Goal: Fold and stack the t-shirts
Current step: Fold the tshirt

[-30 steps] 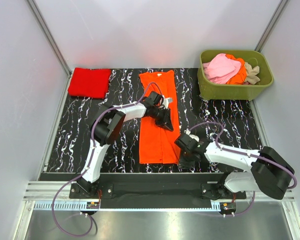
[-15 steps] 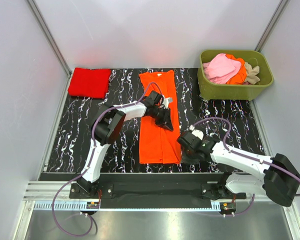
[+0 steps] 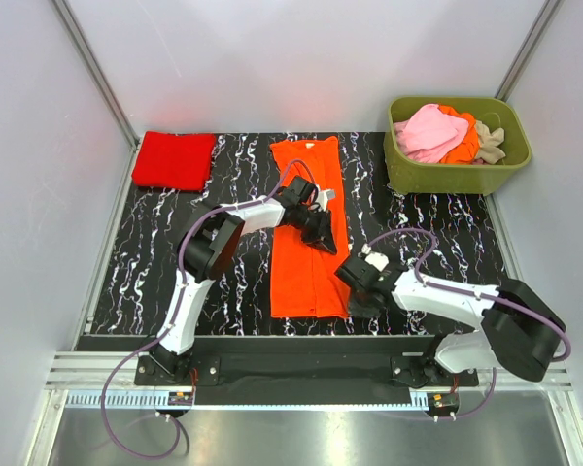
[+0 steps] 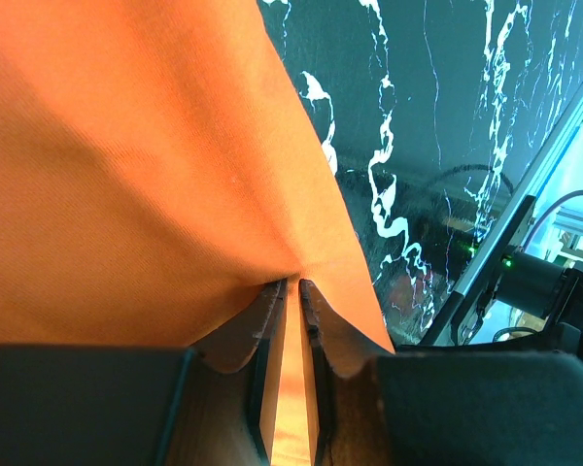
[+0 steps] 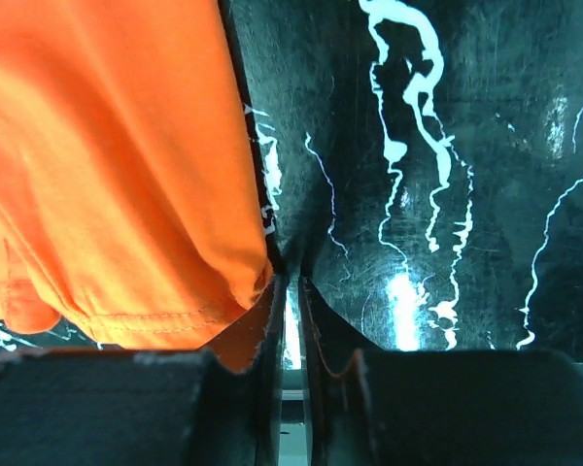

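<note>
A bright orange t-shirt (image 3: 306,184) lies folded into a long strip on the black marbled table (image 3: 418,223). My left gripper (image 3: 323,236) rests on the strip's right edge, halfway along. In the left wrist view the gripper (image 4: 293,282) is shut, with the orange cloth (image 4: 126,146) gathered into its tips. My right gripper (image 3: 355,294) is at the strip's near right corner. In the right wrist view it (image 5: 290,277) is shut and empty, its tips on the table just beside the shirt's hemmed corner (image 5: 107,146). A red t-shirt (image 3: 174,160) lies folded at the back left.
An olive-green tub (image 3: 447,177) stands at the back right, holding a pink shirt (image 3: 428,131), an orange one (image 3: 463,146) and a beige one (image 3: 491,141). White walls close in the table on three sides. A metal rail runs along the near edge.
My right gripper has shifted slightly toward the back, still at the orange shirt's near right corner. The left arm and the shirt have not moved.
</note>
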`<action>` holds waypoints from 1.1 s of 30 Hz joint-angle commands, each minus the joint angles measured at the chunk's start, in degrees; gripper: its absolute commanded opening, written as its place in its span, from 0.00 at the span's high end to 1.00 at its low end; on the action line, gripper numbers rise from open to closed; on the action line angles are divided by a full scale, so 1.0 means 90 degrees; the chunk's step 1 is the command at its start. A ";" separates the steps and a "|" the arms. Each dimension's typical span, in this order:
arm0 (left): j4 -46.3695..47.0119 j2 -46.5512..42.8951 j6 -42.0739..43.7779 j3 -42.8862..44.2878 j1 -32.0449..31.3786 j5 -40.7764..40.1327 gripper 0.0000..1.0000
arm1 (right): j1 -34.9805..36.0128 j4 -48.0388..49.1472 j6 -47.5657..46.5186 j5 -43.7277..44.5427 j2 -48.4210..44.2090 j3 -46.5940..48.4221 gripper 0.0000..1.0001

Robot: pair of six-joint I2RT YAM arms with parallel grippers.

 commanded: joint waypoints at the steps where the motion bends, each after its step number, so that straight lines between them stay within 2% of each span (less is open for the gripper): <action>1: -0.0305 0.0395 0.0190 -0.0009 0.0058 -0.0632 0.81 | 0.0077 0.0150 0.0245 -0.0056 -0.0377 -0.0332 0.85; 8: -0.0266 0.0444 0.0103 -0.0029 0.0136 -0.0407 0.81 | 0.0077 -0.0153 0.0401 0.0266 -0.1325 -0.0460 0.84; 13: -0.0246 0.0434 0.0083 -0.0019 0.0137 -0.0407 0.81 | 0.0077 -0.0124 0.0752 0.0325 -0.1579 -0.0499 0.69; 18: -0.0236 0.0424 0.0063 -0.0048 0.0137 -0.0436 0.80 | 0.0068 0.0919 0.1163 0.0052 -0.1843 -0.0938 0.62; 23: -0.0227 0.0424 0.0054 -0.0048 0.0137 -0.0436 0.80 | 0.0068 0.1214 0.0725 -0.0308 -0.1007 -0.0764 0.68; 27: -0.0227 0.0444 0.0063 -0.0039 0.0137 -0.0407 0.80 | 0.0116 0.1010 0.0616 -0.0505 -0.0360 -0.0607 0.81; 28: -0.0236 0.0444 0.0063 -0.0029 0.0146 -0.0398 0.80 | 0.0145 0.0893 0.0626 -0.0457 -0.0301 -0.0568 0.85; 33: -0.0295 0.0444 0.0024 0.0010 0.0156 -0.0398 0.79 | 0.0214 0.0131 0.0733 -0.0193 -0.0592 -0.0577 0.89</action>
